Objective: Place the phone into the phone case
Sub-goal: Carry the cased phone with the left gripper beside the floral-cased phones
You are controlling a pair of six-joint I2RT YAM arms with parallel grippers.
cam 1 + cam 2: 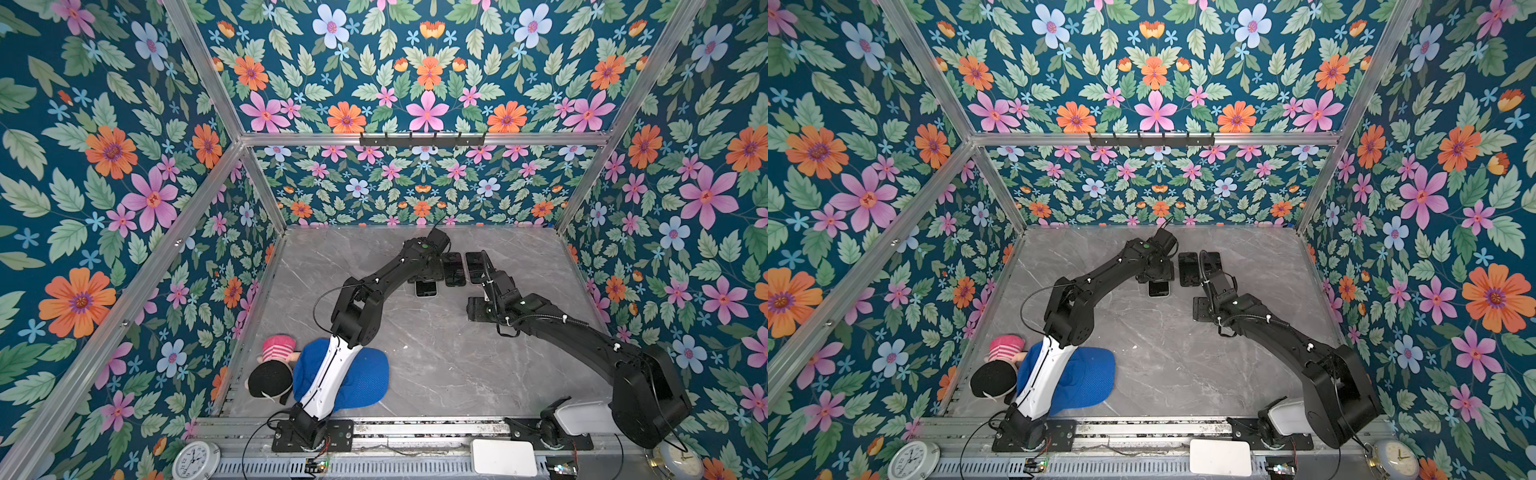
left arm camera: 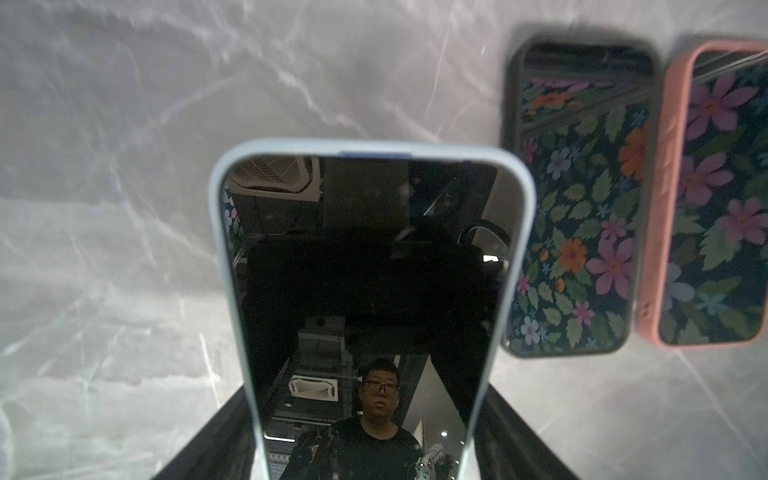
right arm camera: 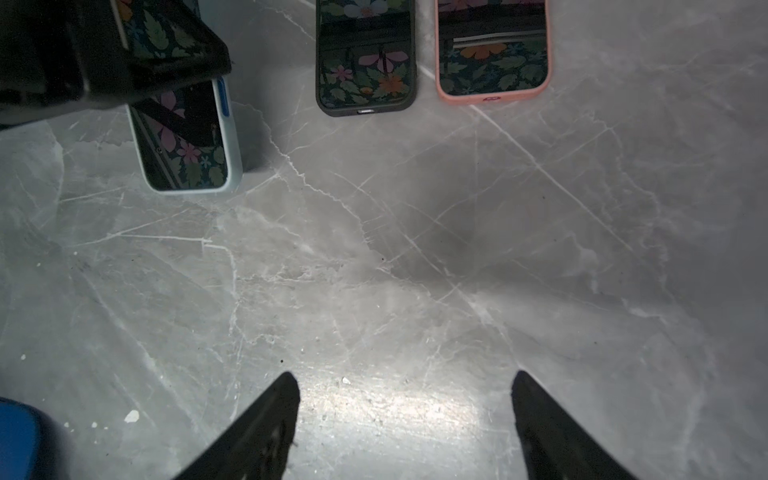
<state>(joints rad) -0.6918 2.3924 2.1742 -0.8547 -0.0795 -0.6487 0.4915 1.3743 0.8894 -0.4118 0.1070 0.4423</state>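
The left tool [image 2: 368, 390] pinches the phone [image 2: 365, 249], snug in its blue case [image 2: 291, 147], by the sides. Lay it down flat and softly. The right tool [image 3: 405, 374] is spread, empty.

The phone [image 1: 426, 289] sits inside a pale blue case [image 3: 235, 141], with its dark, shiny screen facing up. Its long side runs from 12 to 6 o'clock. It is a bit toward 12 o'clock from the middle of the grey table [image 1: 415, 365].
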